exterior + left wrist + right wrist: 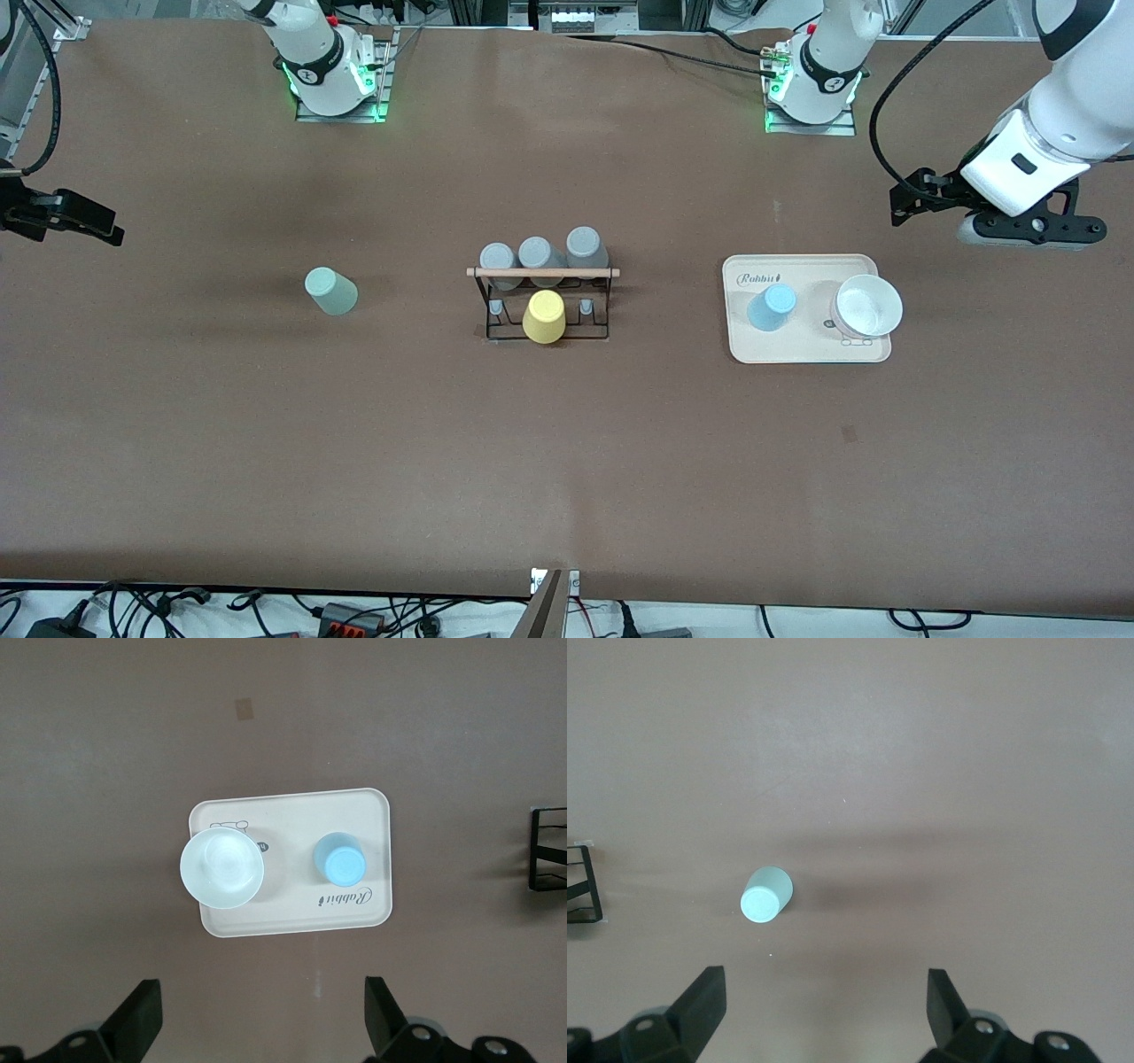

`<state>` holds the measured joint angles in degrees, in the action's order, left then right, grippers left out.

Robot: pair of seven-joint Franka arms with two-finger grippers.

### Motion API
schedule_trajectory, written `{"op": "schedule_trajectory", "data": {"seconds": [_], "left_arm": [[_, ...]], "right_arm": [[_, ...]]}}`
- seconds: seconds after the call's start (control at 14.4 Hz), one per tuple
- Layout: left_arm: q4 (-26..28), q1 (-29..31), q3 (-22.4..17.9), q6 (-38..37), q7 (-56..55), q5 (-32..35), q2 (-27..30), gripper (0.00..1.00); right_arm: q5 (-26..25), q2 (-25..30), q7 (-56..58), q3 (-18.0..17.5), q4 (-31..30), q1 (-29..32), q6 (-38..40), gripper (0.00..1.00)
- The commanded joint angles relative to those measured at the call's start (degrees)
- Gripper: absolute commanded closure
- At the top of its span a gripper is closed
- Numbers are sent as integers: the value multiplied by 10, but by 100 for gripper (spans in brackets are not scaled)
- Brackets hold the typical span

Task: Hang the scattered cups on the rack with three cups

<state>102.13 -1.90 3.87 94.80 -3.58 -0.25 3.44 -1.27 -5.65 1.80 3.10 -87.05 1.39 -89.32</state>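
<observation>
Blue cup point(772, 307) upturned in tray point(797, 350) beside white bowl point(868, 306), both grippers' jaws apart.

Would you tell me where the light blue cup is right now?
The light blue cup stands upside down on the beige tray, beside the white bowl, toward the left arm's end of the table.

Even, bright overhead light falls on the matte brown desk point(567, 461) with no glare. Soft, broad shadows streak the desk beside the sage green cup point(766, 895). All three views are sharp, with edges undistorted.
</observation>
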Motion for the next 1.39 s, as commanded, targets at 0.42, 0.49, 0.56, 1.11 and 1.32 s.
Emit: {"op": "schedule_trajectory", "data": {"seconds": [0.42, 0.49, 0.56, 1.11, 1.32], "left_arm": [[4, 5, 2, -13, 8, 5, 12, 0], [-8, 5, 1, -26, 6, 9, 8, 0], [-24, 5, -2, -46, 2, 9, -4, 0], [-78, -6, 2, -97, 12, 3, -116, 0], [-63, -16, 7, -17, 13, -1, -164, 0]], "right_arm": [[3, 1, -6, -2, 11, -2, 6, 0], [4, 3, -6, -3, 8, -2, 6, 0], [3, 5, -6, -3, 6, -2, 8, 0], [7, 12, -7, -3, -4, -2, 29, 0], [9, 13, -7, 0, -7, 0, 39, 0]]}}
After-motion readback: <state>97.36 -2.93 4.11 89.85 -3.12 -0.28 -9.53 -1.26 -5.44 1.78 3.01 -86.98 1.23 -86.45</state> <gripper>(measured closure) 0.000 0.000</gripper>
